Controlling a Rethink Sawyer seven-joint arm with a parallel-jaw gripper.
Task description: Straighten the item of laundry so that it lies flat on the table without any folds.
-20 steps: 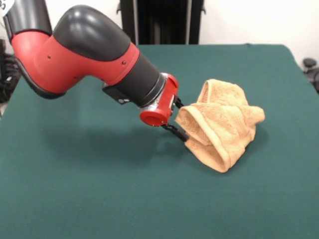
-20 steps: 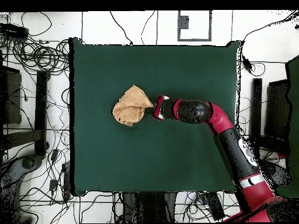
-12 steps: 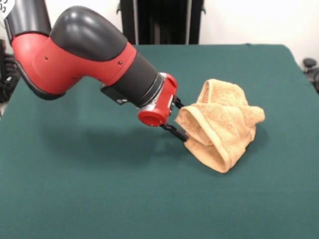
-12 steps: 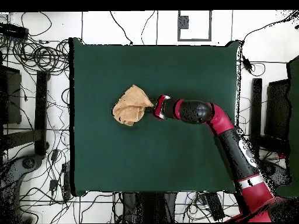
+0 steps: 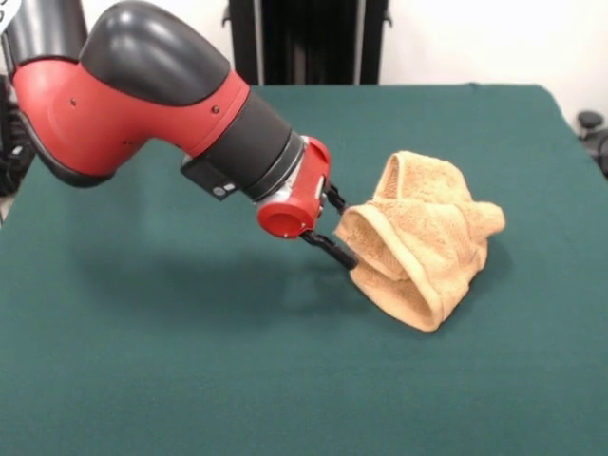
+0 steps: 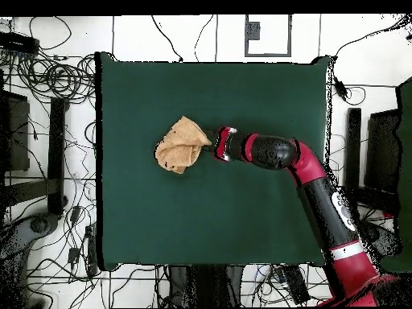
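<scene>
- My gripper point(image 5: 338, 228) sits at the towel's point(image 5: 423, 237) edge; 2 black fingers point(image 5: 332, 251) show apart, 1 above and 1 below a rolled hem.
- I judge they are wide open and do not pinch that hem.
- The towel lies bunched in a heap on the table point(image 5: 190, 380), off-centre and, from overhead point(image 6: 181, 146), nearer 1 side edge.
- It is folded over itself several times; none of it lies flat.
- Step in hand, as I judge it: back the open gripper away from the heap, leaving the towel where it lies.
- To unroll the folds later I should pull low and slowly, keeping the hem just above the cloth so the rest drags and spreads.
- Pulling toward the open middle of the table gives the most room.
- Risk: a thin pinch may slip, or I may drag the whole bundle without opening it.
- I should grip only 1 layer if possible; 2 layers would keep a fold shut.
- No label, brand or writing can be read on anything here.
</scene>
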